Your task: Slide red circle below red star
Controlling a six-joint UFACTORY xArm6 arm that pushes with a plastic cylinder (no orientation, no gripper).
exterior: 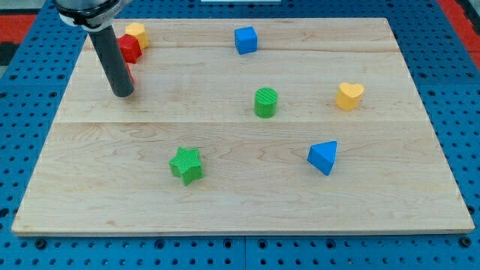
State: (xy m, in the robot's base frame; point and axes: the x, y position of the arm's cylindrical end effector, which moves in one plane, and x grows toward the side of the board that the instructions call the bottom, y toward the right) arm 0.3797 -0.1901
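The red star (130, 48) lies near the board's top left corner. Just below it a sliver of red, the red circle (131, 76), shows at the right edge of my dark rod, which hides most of it. My tip (123, 94) rests on the board right at the circle's lower left side and below the red star. A yellow block (136, 32), whose shape is unclear, touches the red star on its upper right.
On the wooden board (240, 202) lie a blue cube (245, 40) at the top middle, a green cylinder (265, 102) in the centre, a yellow heart (349, 95) at the right, a blue triangle (323, 157) at the lower right and a green star (186, 165) at the lower middle.
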